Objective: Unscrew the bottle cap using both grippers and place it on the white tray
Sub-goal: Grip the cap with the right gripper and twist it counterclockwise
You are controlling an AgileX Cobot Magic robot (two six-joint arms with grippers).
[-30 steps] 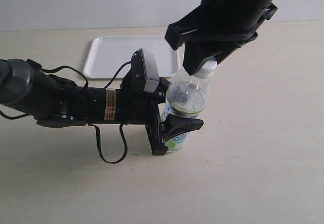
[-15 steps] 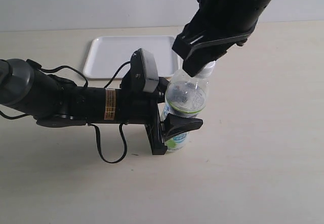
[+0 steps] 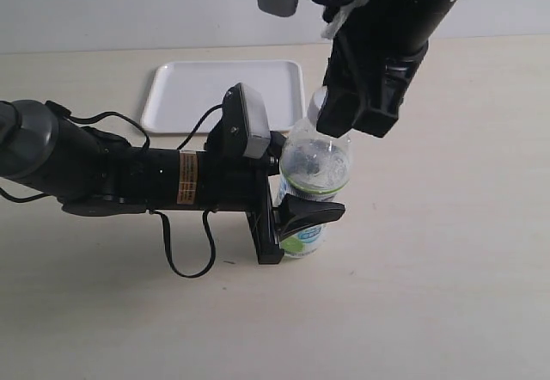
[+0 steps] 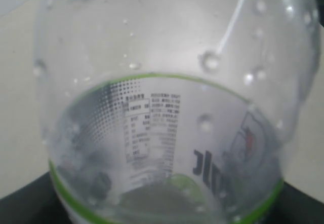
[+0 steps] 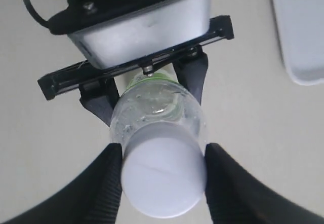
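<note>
The clear bottle (image 3: 316,167) stands upright on the table, its green-edged label (image 3: 305,235) low down. My left gripper (image 3: 296,221) is shut on its lower body from the left; the left wrist view is filled by the bottle (image 4: 172,107). My right gripper (image 3: 348,122) comes down from above and hides part of the cap in the exterior view. In the right wrist view the white bottle cap (image 5: 163,173) sits on the neck between my two black ribbed fingers (image 5: 109,183), which press on both its sides. The white tray (image 3: 206,92) lies behind the bottle.
The left arm's thick black body (image 3: 129,178) with cables lies across the table to the left of the bottle. A corner of the tray (image 5: 298,41) shows in the right wrist view. Bare beige tabletop (image 3: 430,268) surrounds the bottle in front and to the right.
My right gripper has turned about the bottle's top, its body swinging round over the last second while staying on the cap. The left arm has held still, but the bottle's top has tipped a little to the left.
</note>
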